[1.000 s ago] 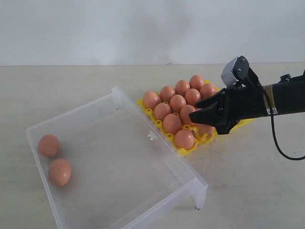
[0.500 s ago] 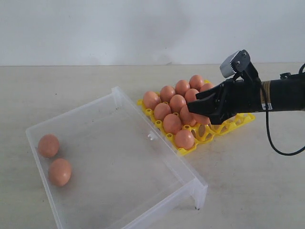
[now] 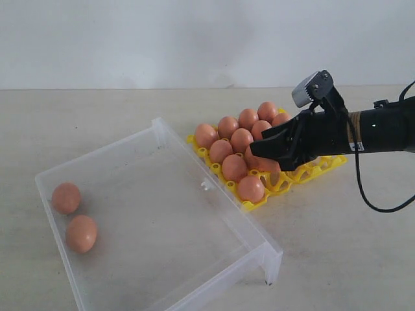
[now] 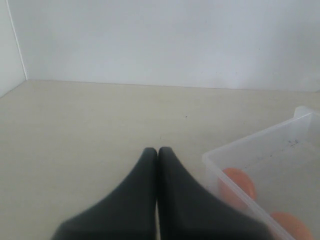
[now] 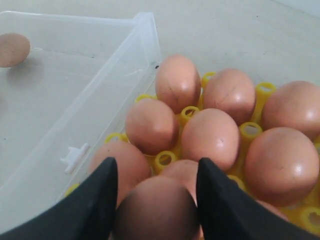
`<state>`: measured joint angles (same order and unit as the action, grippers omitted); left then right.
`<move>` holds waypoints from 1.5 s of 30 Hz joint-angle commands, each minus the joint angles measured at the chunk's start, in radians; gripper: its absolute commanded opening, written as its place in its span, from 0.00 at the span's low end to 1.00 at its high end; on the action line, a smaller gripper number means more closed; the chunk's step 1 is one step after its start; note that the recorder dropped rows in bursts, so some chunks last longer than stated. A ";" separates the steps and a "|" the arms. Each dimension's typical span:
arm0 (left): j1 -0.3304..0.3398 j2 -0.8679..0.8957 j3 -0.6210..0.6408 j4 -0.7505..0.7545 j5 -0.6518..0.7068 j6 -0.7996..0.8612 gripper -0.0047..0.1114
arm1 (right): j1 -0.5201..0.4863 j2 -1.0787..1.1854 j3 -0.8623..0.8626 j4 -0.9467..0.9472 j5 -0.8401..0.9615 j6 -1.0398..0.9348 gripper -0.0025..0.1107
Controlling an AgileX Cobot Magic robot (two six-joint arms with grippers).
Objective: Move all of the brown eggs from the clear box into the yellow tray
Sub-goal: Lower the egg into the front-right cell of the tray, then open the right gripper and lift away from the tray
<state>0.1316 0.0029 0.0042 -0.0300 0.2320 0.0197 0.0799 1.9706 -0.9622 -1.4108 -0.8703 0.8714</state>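
Right, my right gripper (image 3: 260, 155) has its jaws spread just egg-wide and pinched on the held egg (image 5: 156, 210), low over the yellow tray (image 3: 251, 206). My left gripper (image 4: 158, 155) is fully closed on nothing, parked over the table (image 3: 337, 246) just beside a corner of the clear box (image 3: 168, 214). Two loose eggs (image 3: 66, 197) lie in that box at its far-left end, well apart from the tray.

Step in hand, as I read it: seat this egg in a free cup. The wrist view shows seated eggs (image 5: 210, 137) right under and ahead of my fingers, so going straight down here would prob. knock shell on shell. The empty cups look to be on the tray's near-right side, approx behind my jaws in the exterior view; can't confirm which one from the wrist cam.

So: shift over a bare cup first, keep the egg's long axis upright, lower slowly til it settles between the pegs, then open only a little so my fingers don't nudge neighbours. Lift straight up.
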 commanded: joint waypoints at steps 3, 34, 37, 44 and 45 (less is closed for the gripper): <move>-0.003 -0.003 -0.004 -0.005 0.000 0.001 0.00 | 0.001 -0.003 -0.004 -0.026 0.011 0.046 0.24; -0.003 -0.003 -0.004 -0.005 0.000 0.001 0.00 | 0.001 -0.005 -0.004 -0.056 -0.022 0.118 0.60; -0.003 -0.003 -0.004 -0.005 0.000 0.001 0.00 | 0.001 -0.007 -0.005 0.002 -0.134 0.118 0.60; -0.003 -0.003 -0.004 -0.005 0.000 0.001 0.00 | 0.061 -0.019 -0.069 0.224 -0.351 0.141 0.59; -0.003 -0.003 -0.004 -0.005 0.000 0.001 0.00 | 0.094 -0.026 -0.089 0.241 -0.351 0.143 0.56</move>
<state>0.1316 0.0029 0.0042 -0.0300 0.2320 0.0197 0.1181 1.9681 -1.0145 -1.2359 -1.1853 0.9999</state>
